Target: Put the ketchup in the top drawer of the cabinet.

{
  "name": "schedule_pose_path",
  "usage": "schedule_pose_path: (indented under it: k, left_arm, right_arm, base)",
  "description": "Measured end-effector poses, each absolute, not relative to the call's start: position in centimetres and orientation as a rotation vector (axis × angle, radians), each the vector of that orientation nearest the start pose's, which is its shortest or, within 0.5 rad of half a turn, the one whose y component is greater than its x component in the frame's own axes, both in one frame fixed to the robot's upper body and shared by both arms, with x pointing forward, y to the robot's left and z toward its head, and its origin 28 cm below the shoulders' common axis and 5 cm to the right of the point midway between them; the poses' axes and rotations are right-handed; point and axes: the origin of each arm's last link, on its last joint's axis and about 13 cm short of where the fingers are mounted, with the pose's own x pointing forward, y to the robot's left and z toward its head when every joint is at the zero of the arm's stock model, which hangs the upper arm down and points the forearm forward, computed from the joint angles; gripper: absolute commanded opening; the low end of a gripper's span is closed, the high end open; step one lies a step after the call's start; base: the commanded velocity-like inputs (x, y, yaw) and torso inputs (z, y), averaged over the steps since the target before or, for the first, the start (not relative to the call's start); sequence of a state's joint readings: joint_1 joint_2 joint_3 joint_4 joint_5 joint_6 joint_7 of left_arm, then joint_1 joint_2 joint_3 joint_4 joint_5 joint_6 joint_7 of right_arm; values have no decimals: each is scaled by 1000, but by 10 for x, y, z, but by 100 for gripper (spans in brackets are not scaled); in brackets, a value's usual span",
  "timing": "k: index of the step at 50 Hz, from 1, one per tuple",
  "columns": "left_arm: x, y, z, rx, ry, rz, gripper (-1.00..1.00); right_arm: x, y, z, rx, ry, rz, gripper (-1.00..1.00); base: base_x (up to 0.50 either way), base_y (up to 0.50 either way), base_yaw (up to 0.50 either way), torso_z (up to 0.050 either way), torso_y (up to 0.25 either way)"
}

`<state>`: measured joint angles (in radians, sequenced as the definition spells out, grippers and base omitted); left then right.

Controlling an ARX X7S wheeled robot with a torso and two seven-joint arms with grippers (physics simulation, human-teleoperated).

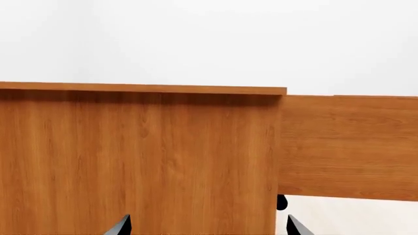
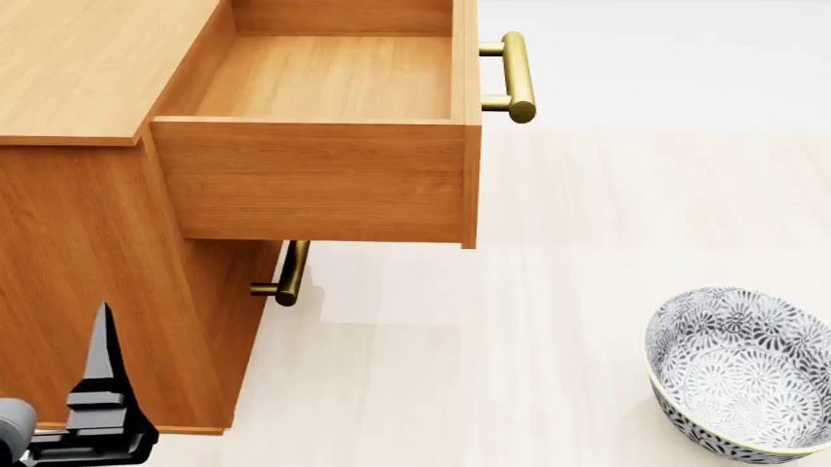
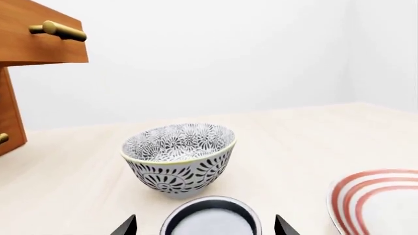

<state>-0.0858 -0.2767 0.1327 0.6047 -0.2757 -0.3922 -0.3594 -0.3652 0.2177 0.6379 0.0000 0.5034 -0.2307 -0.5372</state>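
The cabinet (image 2: 78, 58) stands at the left of the head view, and its top drawer (image 2: 311, 180) is pulled out, open and empty, with a brass handle (image 2: 517, 76). Only a round silver lid with a dark rim, which looks like the ketchup (image 3: 210, 223), shows, low in the right wrist view. It lies between the spread fingertips of my right gripper (image 3: 205, 227). Its label is hidden. My left gripper (image 1: 209, 229) is open and empty, facing the cabinet's side (image 1: 137, 161). It also shows in the head view (image 2: 104, 389) beside the cabinet's lower corner.
A grey-white floral bowl (image 3: 178, 157) stands just beyond the can; it also shows in the head view (image 2: 742, 372). A white plate with red rings (image 3: 382, 205) lies to one side. The lower drawer's brass handle (image 2: 291, 274) sticks out under the open drawer.
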Motion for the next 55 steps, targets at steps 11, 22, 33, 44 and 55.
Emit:
schedule_pose_path:
  k: [11,22,33,44,55]
  left_arm:
    - [207,215,126,-17,-240,74,100]
    - [207,215,125,-18,-239,77,100]
    - [207,215,125,-19,-238,79,100]
    - [208,216,124,-22,-237,82,100]
    - [208,217,125,-24,-238,88,100]
  right_arm:
    - [87,-272,10,70,-108,-122,100]
    - [87,-272,7,77,-103,-127,100]
    - [88,-272,4,80,-96,-130,100]
    - [89,-271,3,88,-95,-132,-100]
    - [89,-270,3,106,-94,-134,-100]
  base:
    - [0,0,0,0,0]
    - [0,0,0,0,0]
    - [0,0,0,0,0]
    - [0,0,0,0,0]
    - [0,0,0,0,0]
